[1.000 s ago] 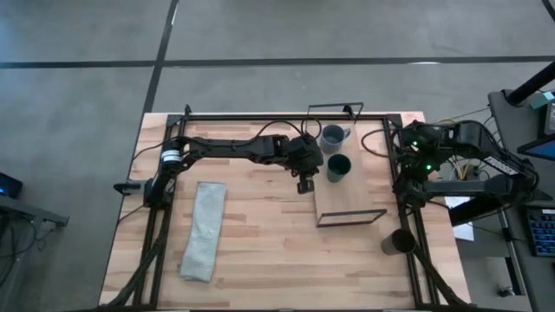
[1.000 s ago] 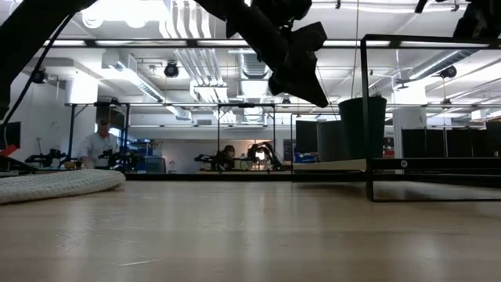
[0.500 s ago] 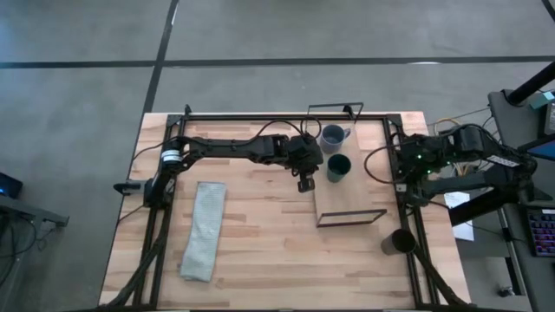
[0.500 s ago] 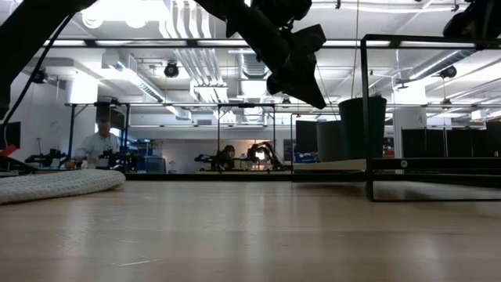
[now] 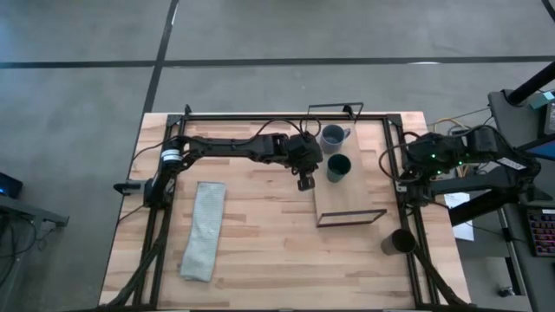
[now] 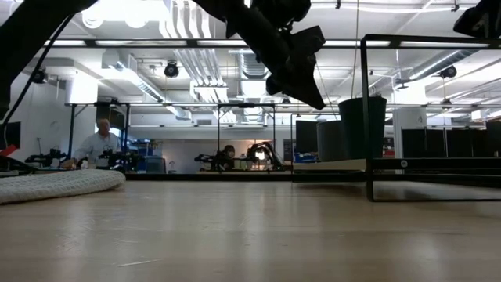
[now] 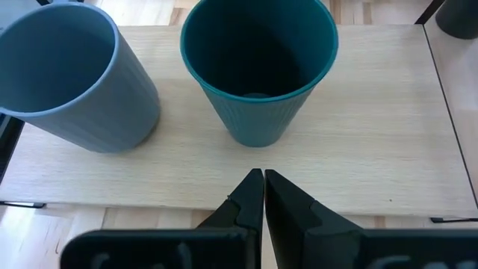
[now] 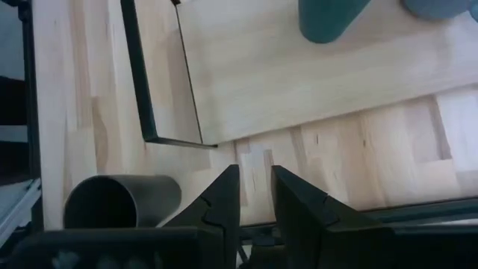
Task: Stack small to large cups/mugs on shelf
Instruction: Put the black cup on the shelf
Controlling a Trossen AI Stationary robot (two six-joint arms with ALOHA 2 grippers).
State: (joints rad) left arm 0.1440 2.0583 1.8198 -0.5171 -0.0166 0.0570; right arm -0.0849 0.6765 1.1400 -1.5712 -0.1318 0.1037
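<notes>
The shelf lies on the table right of centre, with a black wire frame at its near short end. On its far part stand the blue-grey mug and the dark green cup. A dark brown-black cup stands on the tabletop by the right edge. My left gripper hangs shut and slanting down just left of the green cup, touching nothing. My right gripper is high over the table's right edge, open by a narrow gap, with nothing between its fingers.
A long grey folded cloth lies on the table's left half. The shelf's upright wire frame stands at its near end. Black frame rails run along the table's edges. People sit at benches in the room beyond.
My right arm has swung a little toward the table's right edge and rolled its wrist, staying high above the table. The cups and the shelf have not moved.
</notes>
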